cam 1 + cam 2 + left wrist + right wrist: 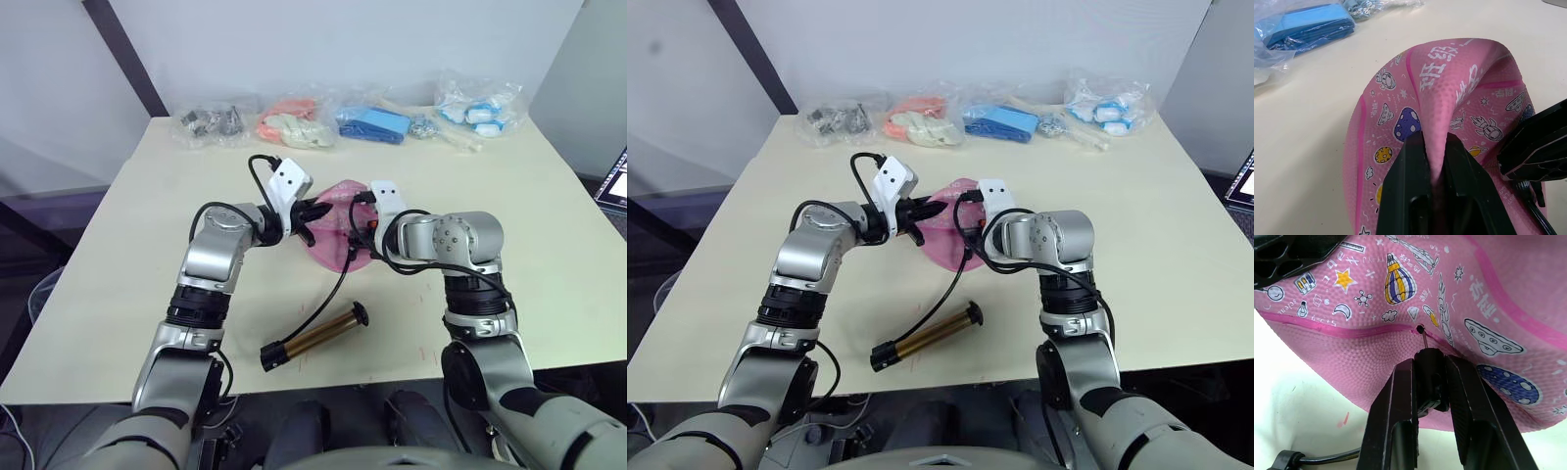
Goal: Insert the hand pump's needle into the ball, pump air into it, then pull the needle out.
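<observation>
Pink ball [1400,122] with white Chinese lettering (unreadable); left gripper [1435,161] pinches its fold, right gripper [1430,387] grips needle [1423,339] at valve.

Two silver-grey metal arms, built of rounded cylindrical segments with ribbed black joint rings between them. A disc on the right arm's elbow housing carries a ring of small screws. Each wrist ends in a white angular camera block, with black cables looping from it back along the forearm. The left gripper [312,217] and right gripper [361,233] each carry two flat, matte black fingers [1400,416] with finely textured inner faces.
</observation>
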Controlling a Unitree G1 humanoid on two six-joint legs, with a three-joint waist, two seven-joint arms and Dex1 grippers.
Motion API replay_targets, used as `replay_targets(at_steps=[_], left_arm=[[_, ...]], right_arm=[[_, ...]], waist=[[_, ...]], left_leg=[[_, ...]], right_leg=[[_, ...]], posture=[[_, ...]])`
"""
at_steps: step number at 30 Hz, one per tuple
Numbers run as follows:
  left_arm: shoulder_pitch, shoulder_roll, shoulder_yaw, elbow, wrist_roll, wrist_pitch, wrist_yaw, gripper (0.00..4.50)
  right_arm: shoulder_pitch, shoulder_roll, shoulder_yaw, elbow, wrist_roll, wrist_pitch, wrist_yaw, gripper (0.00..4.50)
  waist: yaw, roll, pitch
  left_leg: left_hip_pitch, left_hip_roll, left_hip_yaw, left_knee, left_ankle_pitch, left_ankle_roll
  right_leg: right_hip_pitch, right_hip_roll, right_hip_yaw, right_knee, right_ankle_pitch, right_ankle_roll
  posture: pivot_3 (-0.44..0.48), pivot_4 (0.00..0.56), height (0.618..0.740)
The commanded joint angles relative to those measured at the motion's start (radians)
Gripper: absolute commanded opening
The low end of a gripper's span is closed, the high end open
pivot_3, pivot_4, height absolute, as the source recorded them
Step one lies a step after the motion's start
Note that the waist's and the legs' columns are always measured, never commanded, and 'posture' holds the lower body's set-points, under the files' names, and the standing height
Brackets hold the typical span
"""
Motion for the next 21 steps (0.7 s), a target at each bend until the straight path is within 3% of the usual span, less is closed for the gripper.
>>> replay_targets(at_steps=[1,12,21], left_arm=[[0.052,-0.051,-0.12,0.035,-0.025,0.029,-0.072,0.01],[0.075,-0.051,-0.12,0.022,-0.024,0.036,-0.078,0.01],[0.096,-0.055,-0.116,-0.016,-0.02,0.064,-0.08,0.01]], right_arm=[[-0.049,0.044,0.039,0.049,-0.017,-0.131,0.007,0.31],[-0.091,0.076,0.057,0.134,-0.051,-0.184,0.024,0.31],[-0.13,0.096,0.056,0.214,-0.074,-0.249,0.044,0.31]], waist=[[-0.001,0.0,-0.001],[-0.014,-0.003,-0.011],[-0.019,-0.004,-0.012]], left_leg=[[0.0,0.0,0.0,0.0,0.0,0.0],[0.003,0.0,-0.002,-0.004,0.0,0.0],[0.015,0.0,-0.003,-0.013,0.0,0.0]], right_leg=[[0.0,0.0,0.0,0.0,0.0,0.0],[0.0,0.001,0.001,0.0,0.0,-0.001],[0.004,0.002,0.001,-0.005,0.003,-0.004]], posture=[[0.0,0.15,0.74],[0.0,0.15,0.74],[0.0,0.15,0.74]])
